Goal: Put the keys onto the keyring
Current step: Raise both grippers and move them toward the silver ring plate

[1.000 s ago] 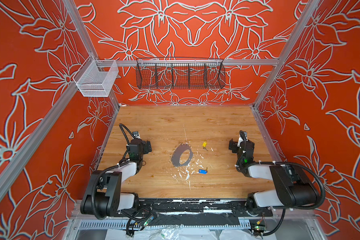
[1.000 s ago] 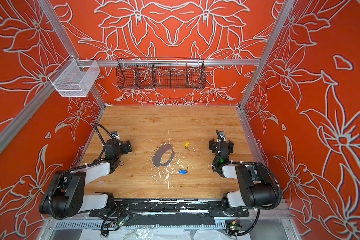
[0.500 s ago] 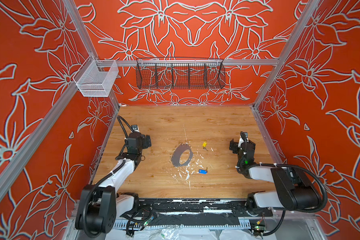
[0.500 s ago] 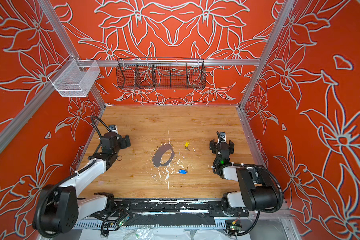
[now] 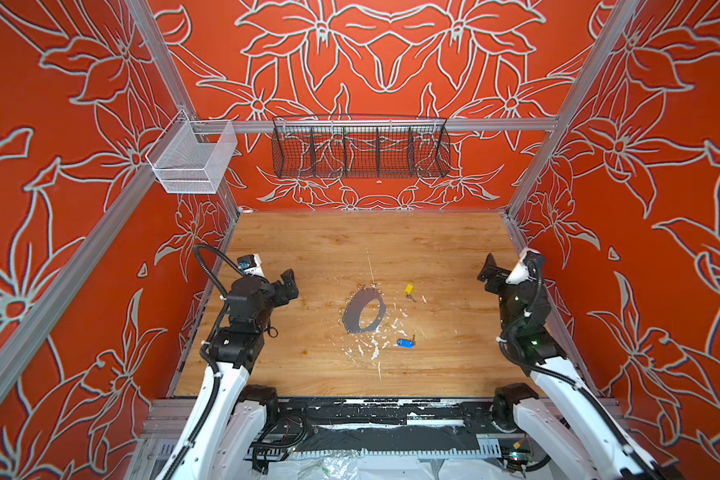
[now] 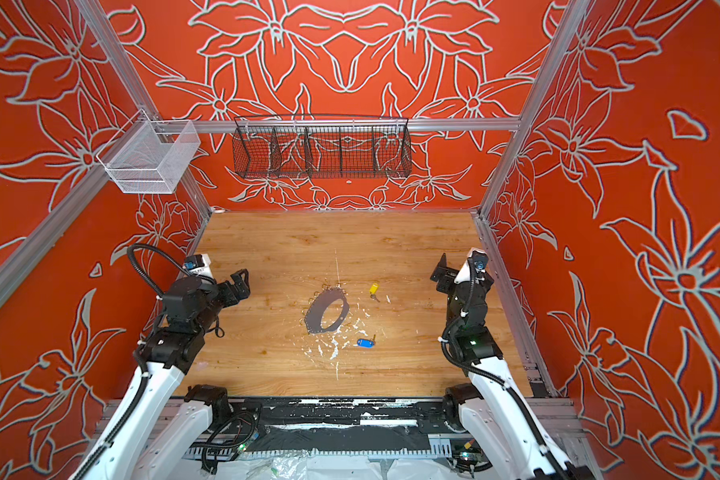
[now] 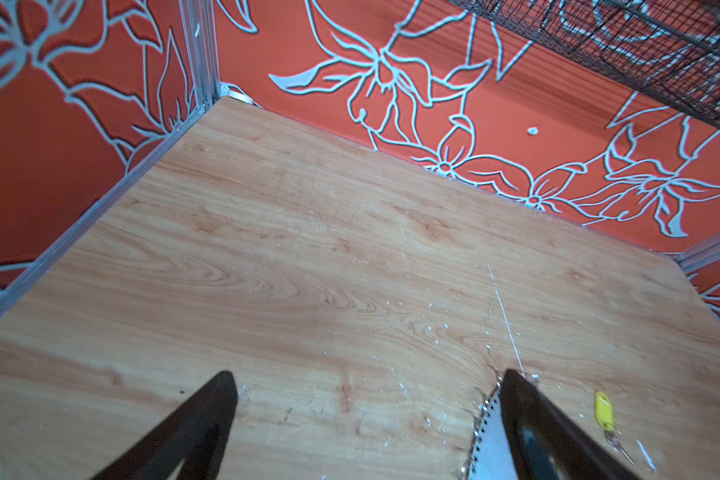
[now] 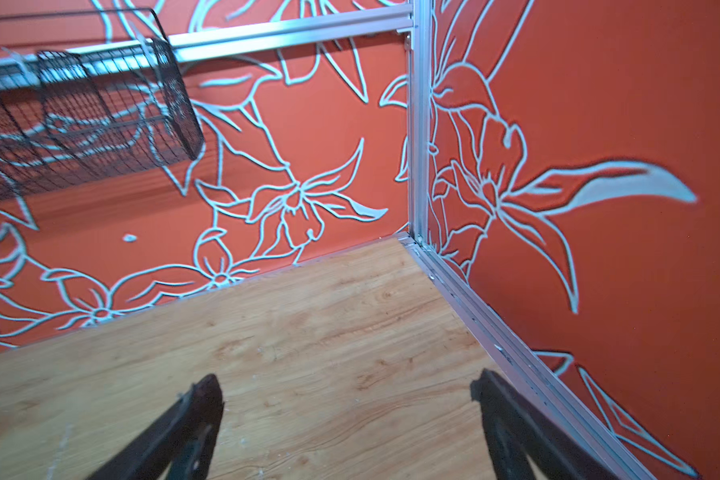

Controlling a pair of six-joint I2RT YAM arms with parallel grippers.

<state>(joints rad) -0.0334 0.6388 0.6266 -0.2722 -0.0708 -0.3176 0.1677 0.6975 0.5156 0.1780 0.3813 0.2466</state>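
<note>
lying flat near the middle of the table [image 5: 329, 245]: keyring [image 5: 352, 319], wire loops round its edge. yellow-tag key [image 5: 409, 288] loose on the wood, near its far right side; blue-tag key [image 5: 404, 342] closer to the robot, apart from it. left gripper [image 5: 288, 280] hovers left of the keyring, jaws spread wide, empty. right gripper [image 5: 490, 273] by the right wall [image 5: 641, 249], jaws wide, empty.

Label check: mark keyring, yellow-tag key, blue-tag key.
keyring [image 5: 352, 318]: in a top view, grey plate beside its hole.
yellow-tag key [image 5: 409, 287]: in a top view, yellow tag.
blue-tag key [image 5: 404, 343]: in a top view, blue tag.
</note>
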